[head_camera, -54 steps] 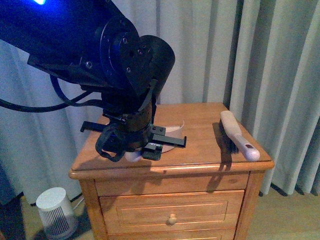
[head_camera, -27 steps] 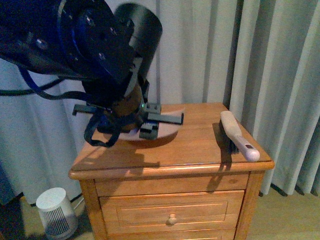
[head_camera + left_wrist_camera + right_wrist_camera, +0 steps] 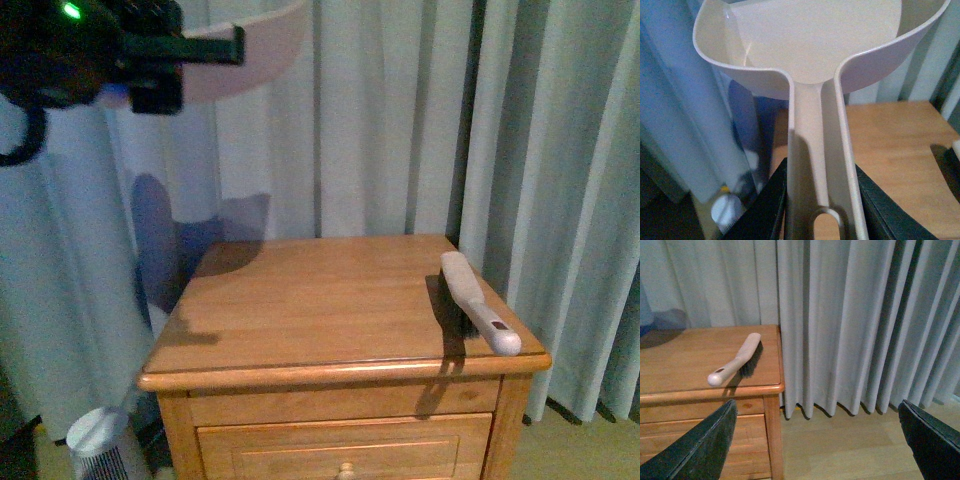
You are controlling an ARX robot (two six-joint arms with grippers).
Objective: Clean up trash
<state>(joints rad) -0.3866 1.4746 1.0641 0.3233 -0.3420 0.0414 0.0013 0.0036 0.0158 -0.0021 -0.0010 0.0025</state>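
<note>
My left gripper [image 3: 160,60] is shut on the long handle of the pinkish-beige dustpan [image 3: 255,50] and holds it high at the upper left, in front of the curtain. In the left wrist view the dustpan [image 3: 815,45] fills the frame, its handle clamped between my black fingers [image 3: 765,210]. The part of the pan's inside that I see holds nothing. The white paper ball of trash shows in no view. My right gripper [image 3: 815,445] is open and empty, low beside the nightstand and above the floor.
A wooden nightstand [image 3: 330,290] with drawers stands before grey curtains. A white-handled brush [image 3: 480,300] lies along its right edge and also shows in the right wrist view [image 3: 737,362]. A small white fan [image 3: 100,440] stands on the floor at the left.
My left arm has lifted the dustpan off the nightstand top, up and to the left, to high in front of the curtain. The brush has not moved.
</note>
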